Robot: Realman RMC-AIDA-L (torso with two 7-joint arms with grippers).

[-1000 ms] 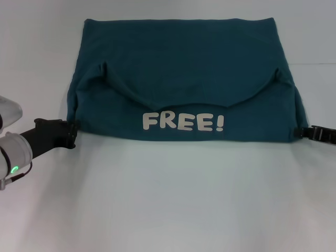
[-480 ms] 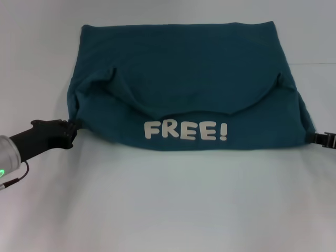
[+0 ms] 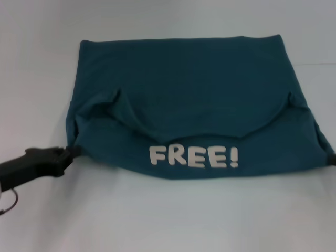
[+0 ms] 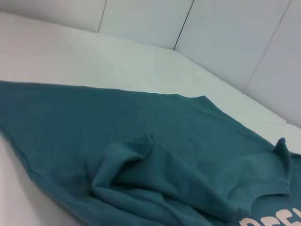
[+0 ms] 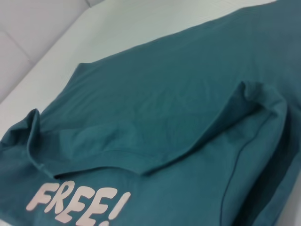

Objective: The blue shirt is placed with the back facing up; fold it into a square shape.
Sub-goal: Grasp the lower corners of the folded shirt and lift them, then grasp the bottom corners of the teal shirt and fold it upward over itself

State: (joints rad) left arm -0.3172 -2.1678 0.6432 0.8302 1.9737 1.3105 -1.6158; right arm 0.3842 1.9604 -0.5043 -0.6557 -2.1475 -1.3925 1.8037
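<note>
White tabletop (image 3: 173, 220) underfoot, pale panelled wall (image 4: 225, 33) behind in the left wrist view.

Left gripper (image 3: 67, 153) low at the near left, tips pressed together on the near-left corner of the blue shirt (image 3: 189, 89), cloth bunched and puckered right at the tips. Black forearm running back from there toward the near left edge of the head view.

Right gripper (image 3: 332, 159) barely inside the head view at the far right edge, only a dark sliver showing against the shirt's near-right corner; probably gripping it, but cannot tell whether closed or apart.

Between the two grippers, near edge of the shirt stretched across, slightly sagging and curved in the middle. Just beyond that edge, white lettering "FREE!" (image 3: 193, 156) on the folded-over layer. Farther out from the jaws, curved hem of that upper layer arching from one side to the other, with a small raised tuck of cloth near each side (image 4: 141, 160) (image 5: 254, 94). Beyond that, flat smooth teal cloth spread away to a straight far edge, corners roughly square. Overall shape wider than deep, flat on the table except for the near edge, lifted between the grippers.
</note>
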